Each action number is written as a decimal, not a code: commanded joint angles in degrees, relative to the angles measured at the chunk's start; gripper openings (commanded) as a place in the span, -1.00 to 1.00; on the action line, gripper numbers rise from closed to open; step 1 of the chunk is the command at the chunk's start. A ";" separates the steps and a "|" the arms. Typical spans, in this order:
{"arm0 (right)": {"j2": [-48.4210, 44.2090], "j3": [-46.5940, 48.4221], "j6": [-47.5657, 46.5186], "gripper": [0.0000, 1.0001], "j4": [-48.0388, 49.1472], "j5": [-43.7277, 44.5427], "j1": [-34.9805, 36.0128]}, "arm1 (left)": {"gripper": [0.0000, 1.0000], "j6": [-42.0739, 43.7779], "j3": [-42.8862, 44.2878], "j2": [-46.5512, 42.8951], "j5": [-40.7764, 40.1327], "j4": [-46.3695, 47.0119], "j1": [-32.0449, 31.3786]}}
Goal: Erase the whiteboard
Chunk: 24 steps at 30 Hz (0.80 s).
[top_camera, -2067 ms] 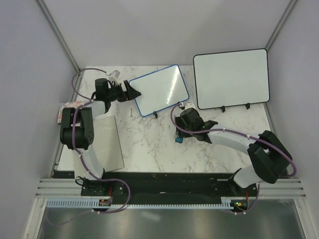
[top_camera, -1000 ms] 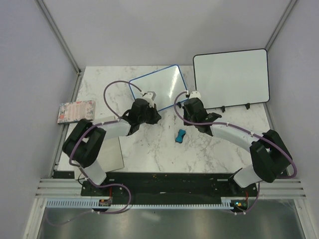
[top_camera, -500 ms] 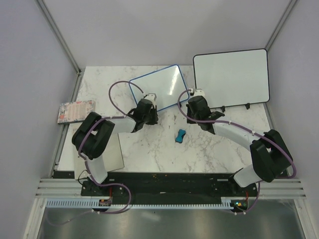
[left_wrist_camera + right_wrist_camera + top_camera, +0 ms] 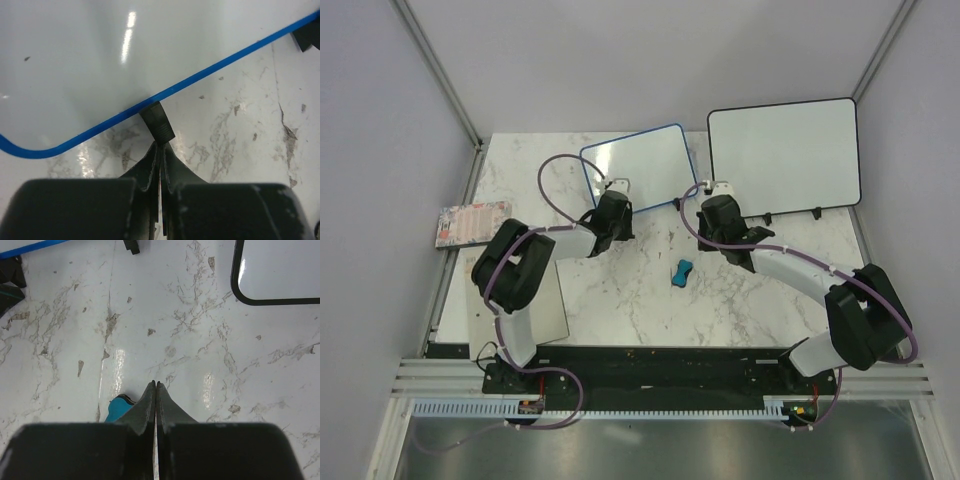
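Pre-wipe positioning, likely: left tool [image 4: 160, 149] closed, empty, tip touching black foot [image 4: 157, 121] of blue-framed rectangular whiteboard [image 4: 75, 60]; right tool [image 4: 155, 387] closed, empty. Next: open right tool, grasp small blue eraser [image 4: 116, 409] just beside it.

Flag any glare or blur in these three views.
Top external: even light, sharp, a streak of glare on the whiteboard. Left wrist: a bright streak of glare runs down the board, and the body of the left gripper is out of focus at the bottom. Right wrist: two glossy reflections on the marble table, and the base of the right gripper is blurred.

Open marble table [image 4: 620, 300] centre front, only blue eraser [image 4: 683, 270] there; whiteboard [image 4: 638, 163], black-framed board [image 4: 783, 158] block rear
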 commanded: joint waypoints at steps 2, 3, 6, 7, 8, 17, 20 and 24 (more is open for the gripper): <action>-1.43 -0.95 -0.61 -1.00 1.52 -0.47 -0.28 | -0.96 2.75 3.03 1.72 -4.89 -3.44 3.18; -1.43 -1.13 -0.61 -1.00 1.52 -0.47 -0.28 | -0.96 2.84 3.56 2.25 -5.07 -3.88 4.06; -1.26 -1.21 -0.35 -1.00 1.78 -0.81 -0.19 | -0.96 2.05 5.32 2.78 -4.46 -5.02 5.90; -1.08 -1.30 -0.44 -1.00 1.78 -1.08 -0.19 | -0.96 1.88 5.58 2.87 -3.23 -5.11 6.35; -1.00 -1.30 -0.35 -1.00 1.78 -1.17 -0.28 | -0.97 2.92 5.33 2.52 -1.22 -4.50 6.70; -0.91 -1.74 -0.88 -0.97 1.96 -0.47 -0.28 | -0.96 5.48 -10.22 -15.29 15.23 13.43 5.30; -1.43 -1.83 -1.14 -0.85 1.87 -0.99 -0.28 | -0.38 5.48 -13.99 -22.67 18.40 13.17 4.77; -3.01 -2.71 -1.49 -0.44 1.96 -1.43 -0.37 | 0.73 5.13 -19.10 -31.38 19.54 13.96 4.68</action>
